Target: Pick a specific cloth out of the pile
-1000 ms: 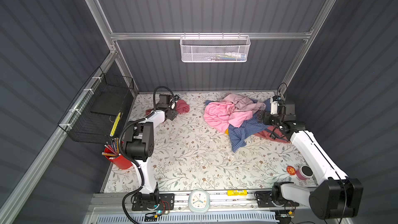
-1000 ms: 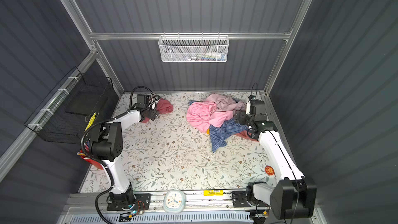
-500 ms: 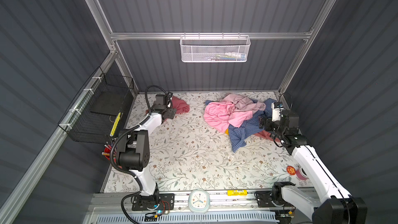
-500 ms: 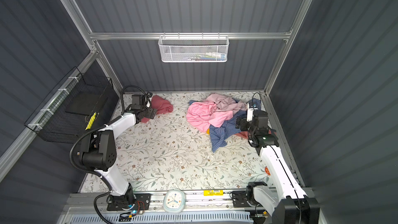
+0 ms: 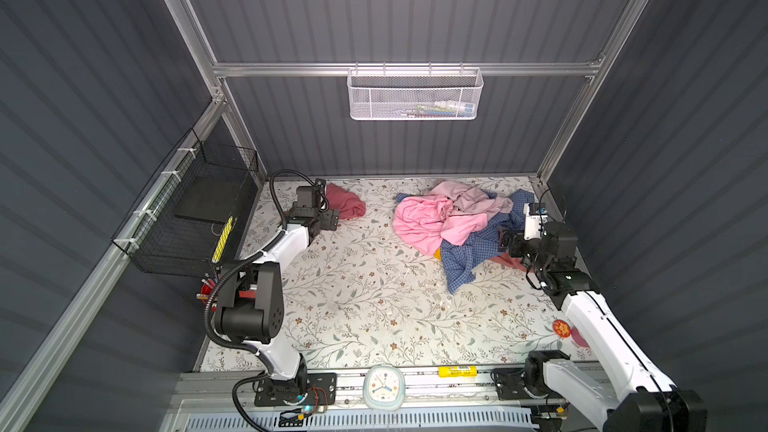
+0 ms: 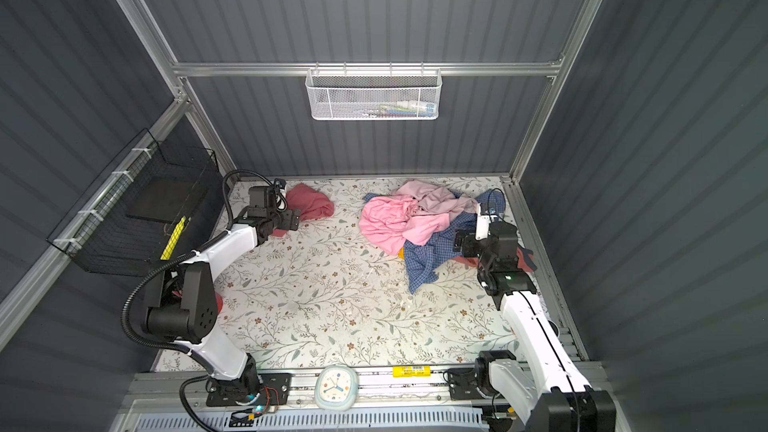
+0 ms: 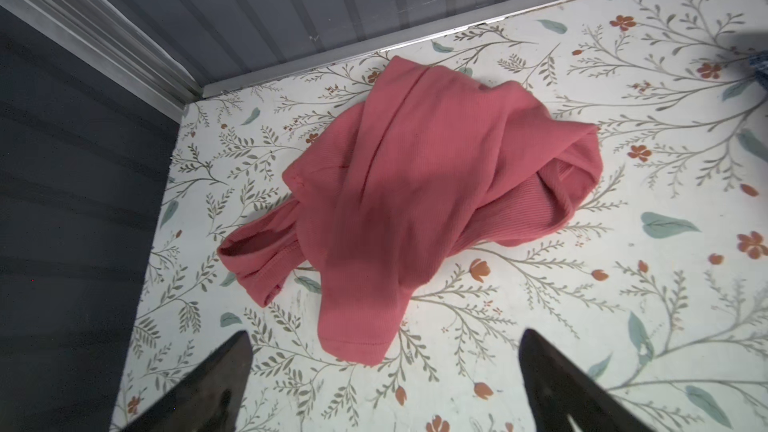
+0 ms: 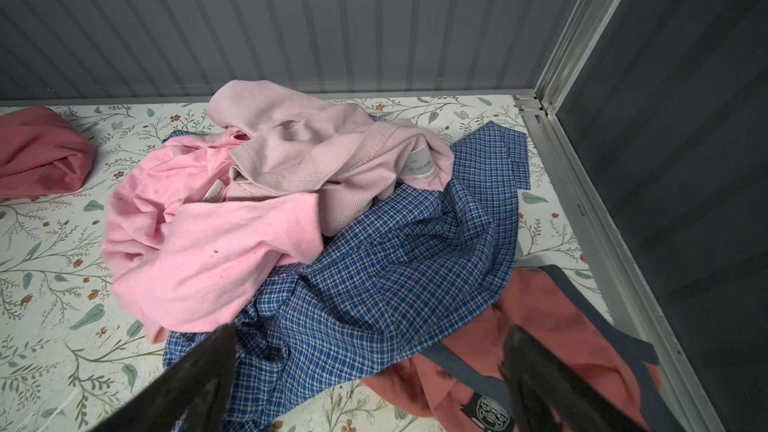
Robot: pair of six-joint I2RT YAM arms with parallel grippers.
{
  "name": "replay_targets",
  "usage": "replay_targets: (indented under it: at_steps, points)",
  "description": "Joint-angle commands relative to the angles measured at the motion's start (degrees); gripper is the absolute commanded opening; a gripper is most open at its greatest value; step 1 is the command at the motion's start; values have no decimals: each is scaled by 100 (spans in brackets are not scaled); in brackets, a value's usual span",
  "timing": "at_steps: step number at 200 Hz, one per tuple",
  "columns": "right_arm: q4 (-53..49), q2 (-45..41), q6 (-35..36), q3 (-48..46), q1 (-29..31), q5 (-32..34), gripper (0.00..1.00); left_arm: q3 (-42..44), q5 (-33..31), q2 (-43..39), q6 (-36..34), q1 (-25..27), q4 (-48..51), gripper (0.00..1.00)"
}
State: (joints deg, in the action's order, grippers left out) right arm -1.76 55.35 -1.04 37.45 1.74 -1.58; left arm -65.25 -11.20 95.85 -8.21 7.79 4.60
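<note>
The cloth, plain dusty rose-red, lies crumpled alone near the back left corner in both top views. My left gripper hovers open just in front of it, its hem between the fingertips' line, ungripped. The pile sits back right: bright pink, pale pink, a blue checked shirt and a salmon piece. My right gripper stands open over the checked shirt's edge, holding nothing.
A black wire basket hangs on the left wall and a white mesh basket on the back wall. A red pencil cup stands by the left arm's base. A clock sits at the front rail. Walls close in on three sides.
The left gripper has stayed at about the same spot by the cloth. The right gripper has pulled back from the pile toward the front. The cloth and the pile lie unmoved.
</note>
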Motion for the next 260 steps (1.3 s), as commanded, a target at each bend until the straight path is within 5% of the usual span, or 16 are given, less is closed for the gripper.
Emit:
replay_targets:
  at_steps: [1,71,163,227,260]
  points:
    - [395,-92,84,-206,-20,-42,99,306,431,-468,531,12,-88,100]
    - [2418,-207,169,-1457,-229,174,99,1127,488,-1110,1553,12,-494,100]
    - [5130,1539,-202,-2136,-583,47,99,1538,-418,-1579,1842,-76,-581,100]
    - [6704,2861,-186,-2328,-589,-102,99,2811,-1356,-2042,1462,-99,-2554,100]
    - [6387,2832,-183,-2193,-596,-92,99,3174,-1290,-1744,1170,-102,-3268,100]
